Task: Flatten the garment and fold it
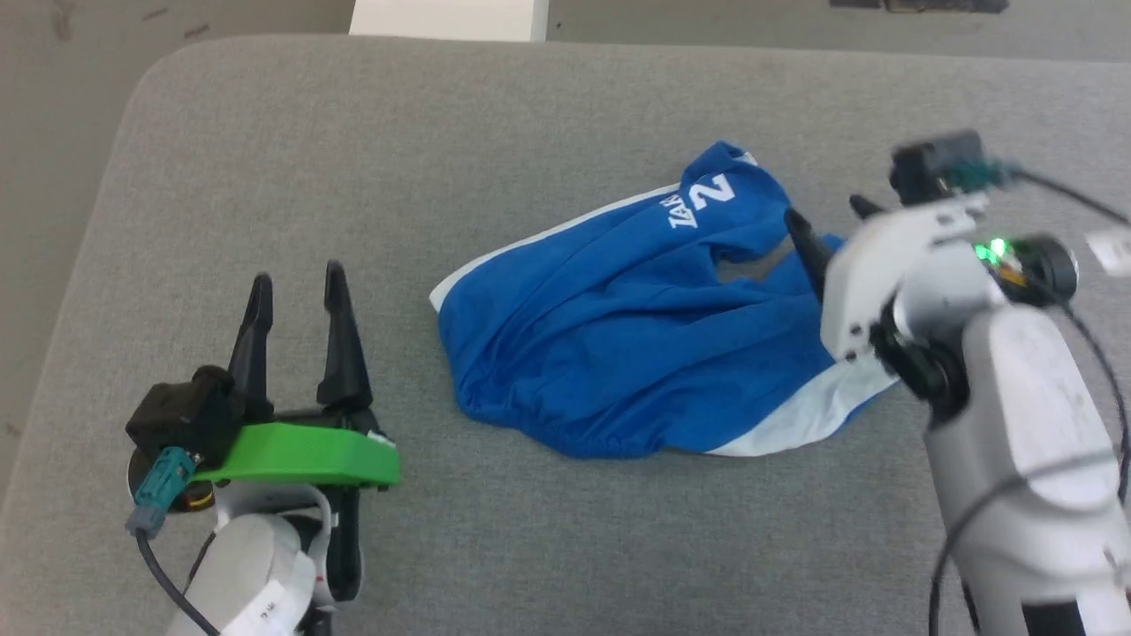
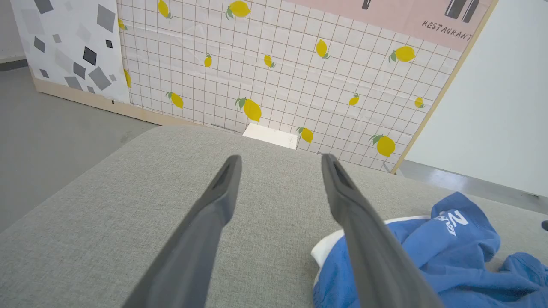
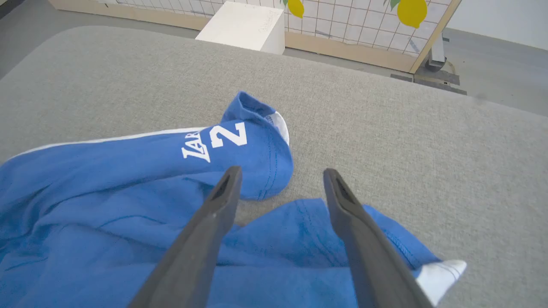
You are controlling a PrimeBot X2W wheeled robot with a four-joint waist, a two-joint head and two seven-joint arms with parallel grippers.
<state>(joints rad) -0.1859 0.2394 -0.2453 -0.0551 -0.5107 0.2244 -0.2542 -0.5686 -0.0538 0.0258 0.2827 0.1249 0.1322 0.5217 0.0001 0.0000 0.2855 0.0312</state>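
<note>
The garment [image 1: 618,344] is a pair of bright blue shorts lying crumpled on the grey padded table [image 1: 309,150], right of centre. A white stripe runs along its far edge, and white lettering with a "2" shows on the raised far leg [image 3: 222,139]. My right gripper [image 1: 826,212] hovers over the garment's right side, above the gap between the two leg hems [image 3: 281,172]. It is open and holds nothing. My left gripper [image 1: 298,278] stands open over bare table, left of the garment [image 2: 454,252], and does not touch it.
A white box [image 1: 449,18] stands on the floor just beyond the table's far edge. Behind it is a lemon-patterned tiled panel [image 2: 299,64]. The table's rounded corner is at the far left, with grey floor [image 1: 53,177] beyond.
</note>
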